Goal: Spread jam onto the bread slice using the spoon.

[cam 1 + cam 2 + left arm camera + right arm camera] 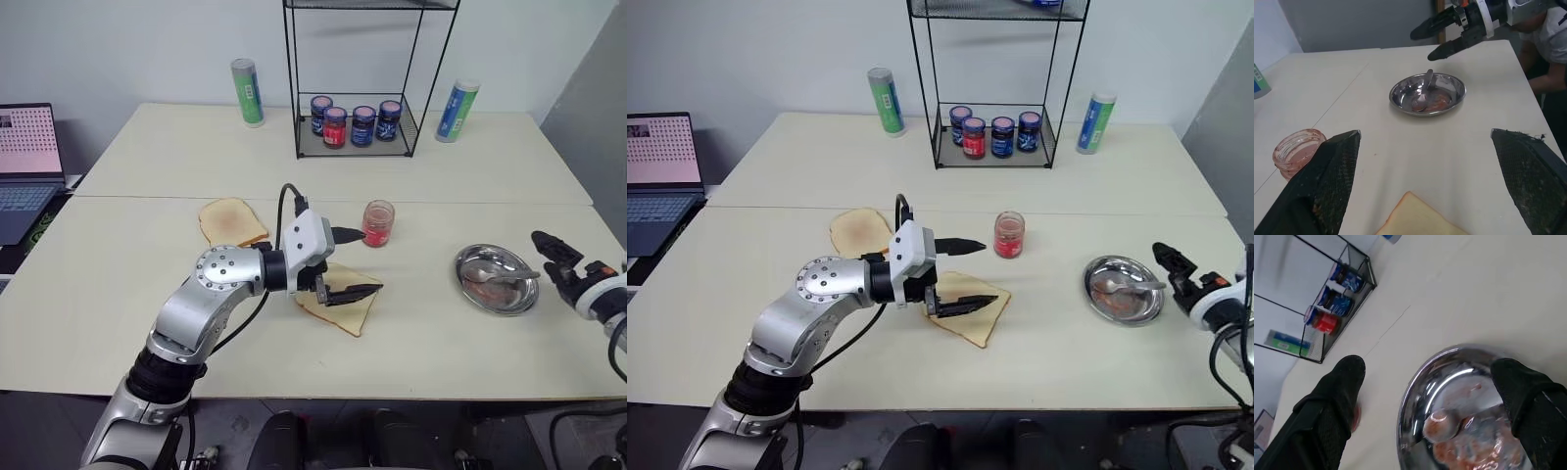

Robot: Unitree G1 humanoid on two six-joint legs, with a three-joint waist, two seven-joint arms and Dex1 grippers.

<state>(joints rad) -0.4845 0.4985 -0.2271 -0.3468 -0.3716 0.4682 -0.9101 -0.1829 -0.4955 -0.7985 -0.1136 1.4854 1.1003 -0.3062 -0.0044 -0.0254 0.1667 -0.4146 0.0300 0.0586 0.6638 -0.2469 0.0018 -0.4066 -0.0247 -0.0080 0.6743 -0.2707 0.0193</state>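
— Jaws first: how do they stand?
— Both sets are spread wide and hold nothing. The left gripper hangs over the bread slice, which lies on the bench under its lower finger.
— And the right gripper?
— It sits at the bench's right edge, just beside the steel dish. The spoon lies inside that dish, bowl down in a reddish smear, handle leaning on the rim toward those jaws, untouched.
— Where is the jam?
— In a small open glass jar just beyond the left gripper's upper finger, apart from it.
— Anything farther back?
— A toasted slice to the left, then a wire rack holding four small lidded jars, with a tube on each side.
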